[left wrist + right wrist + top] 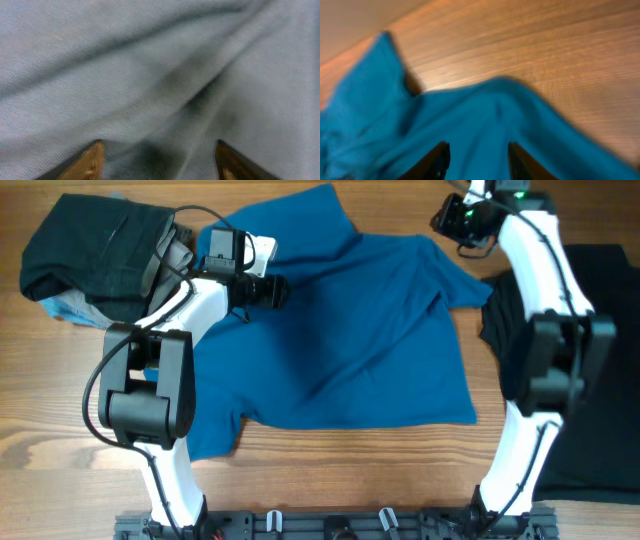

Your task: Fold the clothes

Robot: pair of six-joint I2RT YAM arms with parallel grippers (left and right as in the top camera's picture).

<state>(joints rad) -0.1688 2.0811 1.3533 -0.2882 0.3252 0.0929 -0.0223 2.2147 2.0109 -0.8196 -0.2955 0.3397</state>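
Overhead: the royal-blue T-shirt (pixel 370 340) lies spread on the table (pixel 350 480). It is directly under the left gripper (pixel 268 288) and just below-left of the right gripper (pixel 455 220). The left arm seems nearer.
Left wrist: fingers (pixel 92 160) parted, cloth beneath.
Right wrist: fingers (pixel 437 159) parted and empty, a shirt ridge between them.

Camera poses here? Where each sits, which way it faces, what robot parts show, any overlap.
Overhead: fixed above the table, looking straight down; left arm, right arm, blue T-shirt, dark garment heap.
Left wrist: on the left arm, close against fabric filling the frame; left claw fingertips spread at bottom edge.
Right wrist: on the right arm, angled down at T-shirt and table; right claw fingertips at bottom.
Shared: overhead and right wrist both show T-shirt on table.
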